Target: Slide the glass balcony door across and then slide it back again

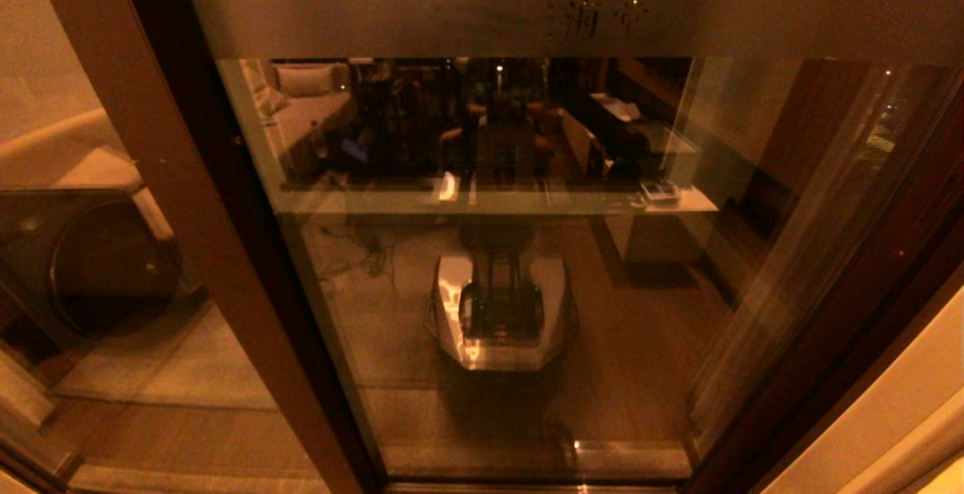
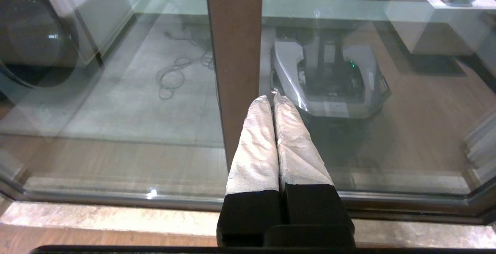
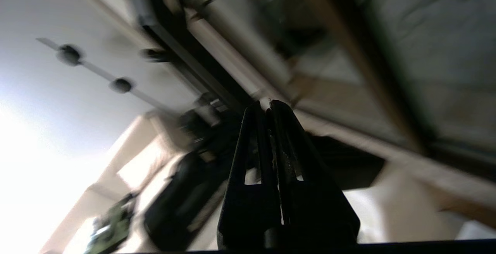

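Note:
The glass balcony door (image 1: 527,268) fills the head view, with a frosted band (image 1: 422,19) across its top bearing two etched characters (image 1: 596,19). Its dark brown left stile (image 1: 169,178) slants down the left side. Neither gripper shows in the head view. In the left wrist view my left gripper (image 2: 273,98) is shut and empty. Its white-wrapped fingers (image 2: 255,149) point at the edge of the brown stile (image 2: 236,52), low above the sill. Contact cannot be told. In the right wrist view my right gripper (image 3: 267,105) is shut and empty, black fingers (image 3: 248,157) aimed up towards a dark frame rail (image 3: 201,72).
Left of the stile is another glass pane (image 1: 68,140), with a round dark appliance door (image 1: 98,260) behind it. The glass reflects my own base (image 1: 501,313). A pale stone sill (image 2: 116,215) and floor track run along the bottom. A light wall (image 1: 896,404) closes the right side.

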Robot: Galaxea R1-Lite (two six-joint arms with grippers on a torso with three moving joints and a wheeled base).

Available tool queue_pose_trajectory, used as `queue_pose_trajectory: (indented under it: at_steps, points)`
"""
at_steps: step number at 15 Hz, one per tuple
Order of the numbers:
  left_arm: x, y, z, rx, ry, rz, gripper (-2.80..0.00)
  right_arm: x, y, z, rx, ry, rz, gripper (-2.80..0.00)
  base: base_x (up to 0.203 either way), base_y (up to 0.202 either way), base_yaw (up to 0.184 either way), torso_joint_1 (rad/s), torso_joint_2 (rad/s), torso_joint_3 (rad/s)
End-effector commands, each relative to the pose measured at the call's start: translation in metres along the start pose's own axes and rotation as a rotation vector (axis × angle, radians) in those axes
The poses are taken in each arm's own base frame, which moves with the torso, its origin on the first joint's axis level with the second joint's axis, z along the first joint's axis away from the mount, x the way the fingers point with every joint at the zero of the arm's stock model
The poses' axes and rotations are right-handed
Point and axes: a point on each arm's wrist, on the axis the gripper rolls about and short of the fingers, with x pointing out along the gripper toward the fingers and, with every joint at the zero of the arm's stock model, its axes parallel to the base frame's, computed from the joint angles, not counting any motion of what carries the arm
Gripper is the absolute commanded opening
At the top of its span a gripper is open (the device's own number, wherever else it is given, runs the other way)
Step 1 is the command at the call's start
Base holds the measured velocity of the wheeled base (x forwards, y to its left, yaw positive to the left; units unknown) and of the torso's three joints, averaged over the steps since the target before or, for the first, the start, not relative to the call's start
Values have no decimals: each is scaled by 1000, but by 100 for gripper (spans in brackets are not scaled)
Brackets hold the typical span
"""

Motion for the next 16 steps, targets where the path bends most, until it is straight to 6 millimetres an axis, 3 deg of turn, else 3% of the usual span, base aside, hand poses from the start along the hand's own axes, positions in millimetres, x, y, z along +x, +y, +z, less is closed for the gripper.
queue_pose_trajectory:
  at_steps: [1,5,7,11,14,16]
  points:
    - [0,0,0,0,0,1,-280,-4,-1,19,52,30,30,-280,0,0,0,0,0,0]
    - [0,0,0,0,0,1,-280,-21,-29,54,228,186,206,-280,0,0,0,0,0,0]
    - [0,0,0,0,0,1,-280,-15,-61,60,422,222,207,-280,0,0,0,0,0,0]
    - [0,0,0,0,0,1,-280,6,-135,63,829,65,78,-280,0,0,0,0,0,0]
    - [0,0,0,0,0,1,-280,8,-160,48,749,-56,-94,-280,0,0,0,0,0,0]
    - [0,0,0,0,0,1,-280,5,-173,31,546,-89,-333,-280,0,0,0,0,0,0]
